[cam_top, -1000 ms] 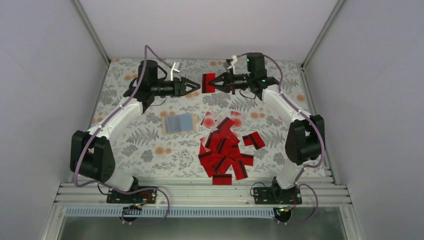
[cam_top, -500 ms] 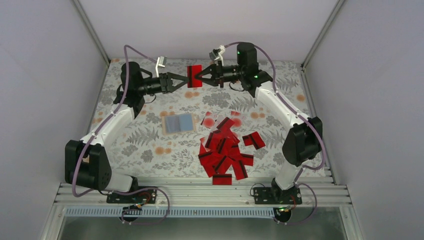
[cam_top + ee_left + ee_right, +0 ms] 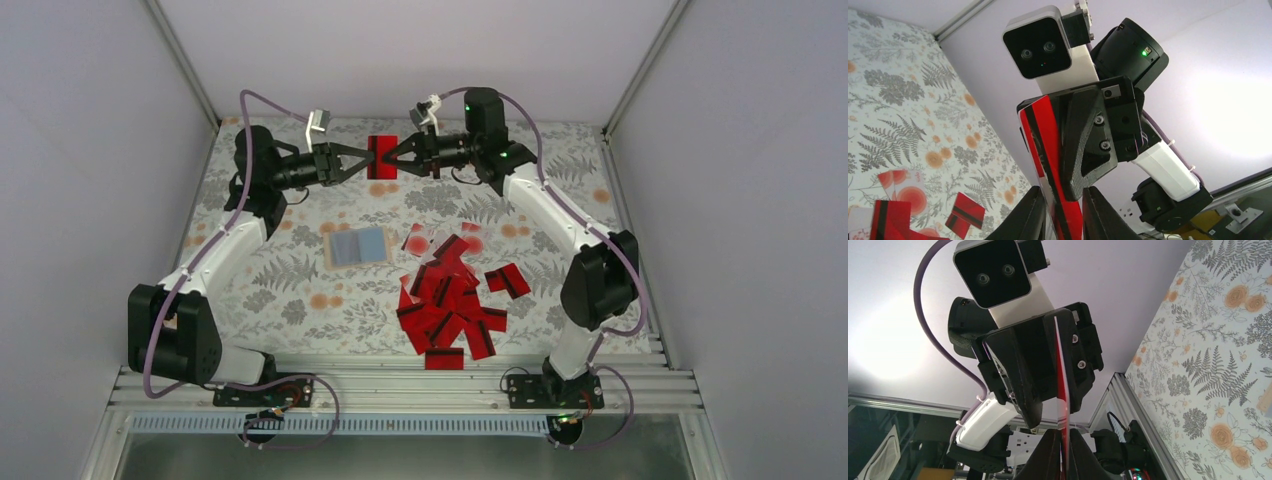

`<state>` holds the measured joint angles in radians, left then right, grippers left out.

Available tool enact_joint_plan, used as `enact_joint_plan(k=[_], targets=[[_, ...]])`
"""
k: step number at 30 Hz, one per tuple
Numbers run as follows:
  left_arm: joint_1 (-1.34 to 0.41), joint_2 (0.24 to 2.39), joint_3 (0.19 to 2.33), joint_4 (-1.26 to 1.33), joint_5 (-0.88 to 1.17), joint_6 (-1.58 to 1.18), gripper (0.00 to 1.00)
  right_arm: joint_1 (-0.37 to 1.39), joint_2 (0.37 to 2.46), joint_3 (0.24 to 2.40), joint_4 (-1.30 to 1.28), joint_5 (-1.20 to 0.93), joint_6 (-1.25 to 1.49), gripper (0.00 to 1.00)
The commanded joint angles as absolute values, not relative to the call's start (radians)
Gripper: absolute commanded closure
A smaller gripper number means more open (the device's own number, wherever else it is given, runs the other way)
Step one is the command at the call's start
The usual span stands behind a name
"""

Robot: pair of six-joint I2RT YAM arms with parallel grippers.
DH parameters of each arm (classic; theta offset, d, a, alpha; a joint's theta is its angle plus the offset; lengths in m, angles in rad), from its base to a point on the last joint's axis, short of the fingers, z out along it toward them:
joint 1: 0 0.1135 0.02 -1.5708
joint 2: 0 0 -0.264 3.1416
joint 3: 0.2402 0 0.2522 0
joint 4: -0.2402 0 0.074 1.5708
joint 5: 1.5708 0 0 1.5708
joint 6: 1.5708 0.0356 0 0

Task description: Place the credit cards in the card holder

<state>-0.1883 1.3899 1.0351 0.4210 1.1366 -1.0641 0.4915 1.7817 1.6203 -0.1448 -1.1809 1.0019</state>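
"What were the arms like?"

"The left arm (image 3: 215,255) and right arm (image 3: 555,210) had white links between black joints, and a purple cable (image 3: 262,98) ran along each."

"And the ends?"

"Black wedge fingers (image 3: 1088,140) carried silver screws (image 3: 1104,145). The white wrist camera (image 3: 1040,47) had a black face with two lenses. A green light (image 3: 1144,52) glowed to its upper right."

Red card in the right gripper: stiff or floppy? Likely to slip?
Probably stiff: the credit card sticks out from the right gripper without sagging, and looks straight edge-on in the right wrist view. Likely light, being so thin. Its smooth face may slip in a narrow pinch.
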Motion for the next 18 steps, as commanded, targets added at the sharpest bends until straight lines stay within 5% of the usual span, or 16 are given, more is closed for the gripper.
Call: enact_joint_plan(k=[1, 13, 18], targets=[[-0.186, 1.367, 1.027, 0.453, 1.147, -1.068, 0.81, 0.508, 1.79, 1.654, -0.125, -1.202, 1.005, 0.96], [-0.188, 1.373, 1.023, 0.41, 1.159, -1.055, 0.84, 0.523, 1.806, 1.682, -0.162, -1.221, 0.964, 0.96], [-0.187, 1.368, 1.026, 0.36, 1.152, -1.025, 0.97, 0.525, 1.817, 1.7, -0.188, -1.22, 0.94, 0.96]])
